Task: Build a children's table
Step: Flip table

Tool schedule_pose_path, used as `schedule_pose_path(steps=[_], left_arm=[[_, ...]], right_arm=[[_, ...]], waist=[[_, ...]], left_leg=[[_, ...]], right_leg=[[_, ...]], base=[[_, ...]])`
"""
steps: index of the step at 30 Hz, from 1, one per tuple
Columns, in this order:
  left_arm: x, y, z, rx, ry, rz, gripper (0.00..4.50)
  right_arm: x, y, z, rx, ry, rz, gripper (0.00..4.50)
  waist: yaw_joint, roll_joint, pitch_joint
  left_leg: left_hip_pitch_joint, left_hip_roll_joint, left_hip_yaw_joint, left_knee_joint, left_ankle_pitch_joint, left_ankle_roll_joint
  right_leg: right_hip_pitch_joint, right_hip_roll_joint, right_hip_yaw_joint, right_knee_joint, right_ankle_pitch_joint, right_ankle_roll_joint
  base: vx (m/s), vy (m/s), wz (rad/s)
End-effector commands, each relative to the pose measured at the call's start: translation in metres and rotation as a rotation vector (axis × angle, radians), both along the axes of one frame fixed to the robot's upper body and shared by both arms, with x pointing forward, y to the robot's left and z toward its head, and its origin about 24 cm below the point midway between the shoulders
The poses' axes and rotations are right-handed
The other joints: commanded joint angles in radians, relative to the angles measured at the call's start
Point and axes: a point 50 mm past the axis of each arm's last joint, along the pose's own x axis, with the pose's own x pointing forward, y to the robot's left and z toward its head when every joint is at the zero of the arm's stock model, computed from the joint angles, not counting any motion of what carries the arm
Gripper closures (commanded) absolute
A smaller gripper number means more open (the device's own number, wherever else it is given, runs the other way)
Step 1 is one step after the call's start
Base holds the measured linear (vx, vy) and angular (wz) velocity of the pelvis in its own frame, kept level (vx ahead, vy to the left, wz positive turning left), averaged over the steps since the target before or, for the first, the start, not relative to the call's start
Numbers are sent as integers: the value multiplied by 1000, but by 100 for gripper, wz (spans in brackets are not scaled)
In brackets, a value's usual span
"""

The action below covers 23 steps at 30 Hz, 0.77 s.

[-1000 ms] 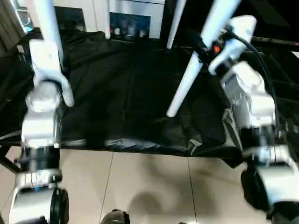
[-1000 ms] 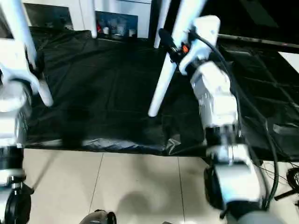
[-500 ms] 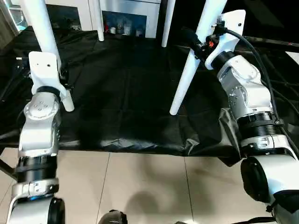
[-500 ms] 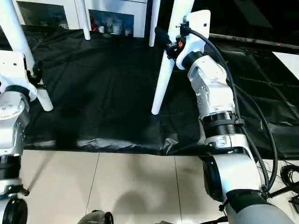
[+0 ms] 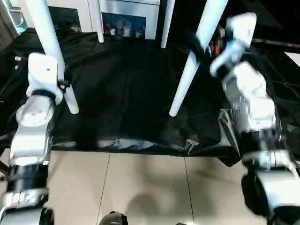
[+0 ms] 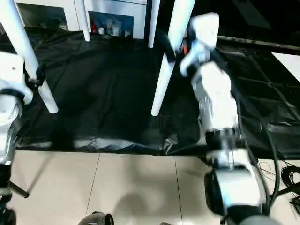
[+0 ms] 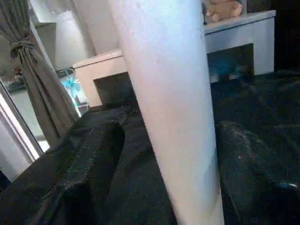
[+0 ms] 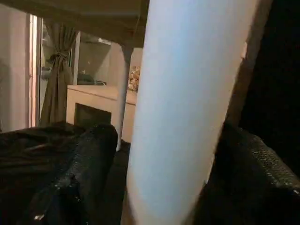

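Note:
The children's table stands upright on a black cloth (image 5: pixel 122 93), and the underside of its top shows along the upper edge of the right wrist view. Two near white legs slant down to the cloth: the left leg (image 5: pixel 52 54) and the right leg (image 5: pixel 190 65). Two far legs (image 5: pixel 97 21) (image 5: pixel 166 23) stand near the back. My left gripper (image 5: pixel 61 82) sits against the left leg low down, and that leg (image 7: pixel 173 117) runs close past the left wrist camera. My right gripper (image 5: pixel 197 44) is at the right leg, higher up, and this leg (image 8: pixel 187 108) looms large in the right wrist view.
A white cabinet (image 5: pixel 126 18) with small items stands behind the cloth. The cloth's front edge (image 5: pixel 140 145) drops to a tiled floor (image 5: pixel 150 187). Black cables (image 6: pixel 281 173) hang at the right. More dark covered surface (image 6: pixel 262 79) lies to the right.
Both arms have shifted and now show blurred. My left forearm has swung out to the left. The left leg's foot sits slightly further right on the cloth, while the right leg's foot stays put.

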Motion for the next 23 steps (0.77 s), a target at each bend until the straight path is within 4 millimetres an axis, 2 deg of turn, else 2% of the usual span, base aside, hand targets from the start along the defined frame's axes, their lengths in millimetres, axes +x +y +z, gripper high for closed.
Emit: schedule_pose_path(steps=[1, 4, 6, 7, 9, 12, 13, 14, 15, 16, 17, 18, 20, 21, 23], left_arm=[[-4, 2, 3, 13, -21, 1, 69], [-14, 5, 3, -1, -96, 1, 44], [-30, 5, -2, -96, -197, -46, 44], [-34, 5, -3, -116, -219, -53, 44], [-44, 4, -8, -176, -251, -86, 44], [-60, -4, -25, -327, -198, -145, 44], [-63, -10, -32, -336, -156, -167, 44], [-64, -15, -41, -330, -102, -176, 44], [-66, -20, -54, -287, -22, -139, 44], [-67, -23, -63, -254, 26, -109, 44], [-69, -28, -67, -212, 27, -88, 44], [-70, -36, -67, -170, -5, -98, 44], [-70, -39, -67, -161, -15, -105, 44], [-71, -41, -69, -151, -4, -119, 44], [-71, -48, -72, -139, 18, -173, 44]], right_arm=[[-4, -5, 3, -10, -36, -20, 66], [-14, -9, 0, -44, -100, -44, 62], [-33, -15, -7, -15, -147, -52, 62], [-37, -16, -9, -7, -154, -52, 62], [-47, -17, -16, 9, -158, -55, 62], [-69, -20, -54, 37, -8, -100, 62], [-74, -20, -65, 44, 45, -117, 62], [-79, -20, -74, 46, 94, -131, 62], [-83, -19, -89, 57, 186, -166, 62], [-86, -19, -98, 62, 242, -190, 62], [-89, -16, -110, 55, 311, -212, 62], [-90, -12, -120, -3, 360, -245, 62], [-90, -11, -123, -24, 366, -255, 62], [-91, -11, -125, -22, 375, -271, 62], [-90, -14, -131, -53, 377, -313, 62]], waist=[[-7, 34, -89], [-6, 35, -89], [-3, 28, -89], [-1, 30, -88], [-4, 26, -87], [-1, 26, -75], [-4, 26, -67], [-1, 30, -67], [-5, 23, -67], [-8, 23, -64], [-11, 19, -61], [-13, 21, -60], [-19, 24, -58], [-27, 25, -58], [-41, 34, -51]], left_leg=[[71, 105, -65, -100, -354, -154], [71, 105, -69, -102, -389, -169], [69, 109, -70, -104, -374, -161], [69, 112, -70, -107, -375, -154], [69, 108, -67, -108, -395, -145], [70, 112, -70, -115, -483, -155], [74, 108, -72, -116, -569, -167], [79, 108, -78, -116, -610, -178], [81, 107, -82, -115, -645, -188], [78, 107, -86, -117, -646, -192], [77, 105, -91, -115, -667, -196], [73, 106, -97, -118, -665, -198], [73, 106, -103, -122, -708, -218], [70, 105, -110, -128, -748, -231], [61, 105, -109, -155, -850, -255]], right_leg=[[16, -70, 49, -62, -75, -188], [14, -73, 51, -66, -105, -173], [18, -75, 52, -69, -70, -167], [18, -74, 51, -67, -55, -162], [16, -70, 51, -70, -82, -164], [8, -74, 57, -85, -205, -151], [-2, -73, 59, -100, -314, -134], [-3, -75, 58, -103, -364, -125], [-5, -76, 59, -110, -423, -106], [-5, -76, 62, -113, -451, -89], [-6, -81, 59, -119, -508, -75], [-2, -81, 58, -123, -525, -66], [0, -81, 49, -127, -567, -56], [7, -77, 41, -125, -560, -57], [12, -54, 21, -111, -532, -63]], base=[[0, 0, 0], [0, 0, 0], [0, 0, 0], [0, 0, 0], [0, 0, 0], [0, 0, 0], [0, 0, 0], [0, 0, 0], [0, 0, 0], [0, 0, 0], [0, 0, 0], [0, 0, 0], [-26, 14, -10], [-53, 28, -19], [-29, 16, -10]])
